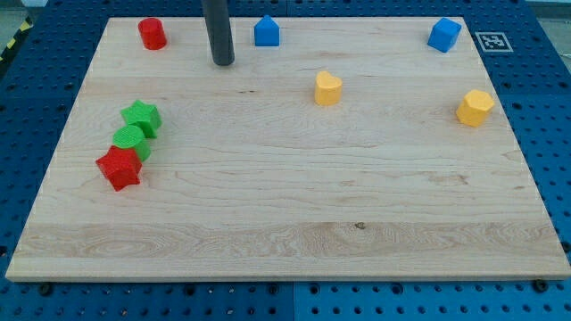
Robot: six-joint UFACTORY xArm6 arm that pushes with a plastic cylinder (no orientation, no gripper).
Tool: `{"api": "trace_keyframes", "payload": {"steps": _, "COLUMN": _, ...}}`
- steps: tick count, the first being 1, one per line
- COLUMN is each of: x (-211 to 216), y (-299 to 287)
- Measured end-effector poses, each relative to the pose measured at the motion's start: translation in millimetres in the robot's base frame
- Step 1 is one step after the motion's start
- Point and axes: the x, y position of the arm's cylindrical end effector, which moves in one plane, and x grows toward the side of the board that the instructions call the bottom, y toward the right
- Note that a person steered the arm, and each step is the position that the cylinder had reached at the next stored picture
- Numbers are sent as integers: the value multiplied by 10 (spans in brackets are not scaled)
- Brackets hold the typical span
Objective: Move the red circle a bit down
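The red circle [152,33], a short red cylinder, stands near the board's top left corner. My tip [223,61] is down on the board to the right of it and slightly lower, with a clear gap between them. The rod rises out of the view's top. The tip sits between the red circle and a blue block [267,31].
A green star [141,117], a green circle [131,141] and a red star [119,168] cluster at the left. A yellow heart [327,88] lies at centre top, a yellow hexagon [475,108] at right, a blue block [443,35] at top right. The wooden board [294,223] lies on a blue pegboard.
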Motion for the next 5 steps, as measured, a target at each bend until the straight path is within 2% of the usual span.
{"api": "trace_keyframes", "payload": {"steps": 2, "x": -635, "y": -363}}
{"api": "trace_keyframes", "payload": {"steps": 3, "x": -860, "y": -838}}
{"api": "trace_keyframes", "payload": {"steps": 5, "x": -915, "y": -1257}}
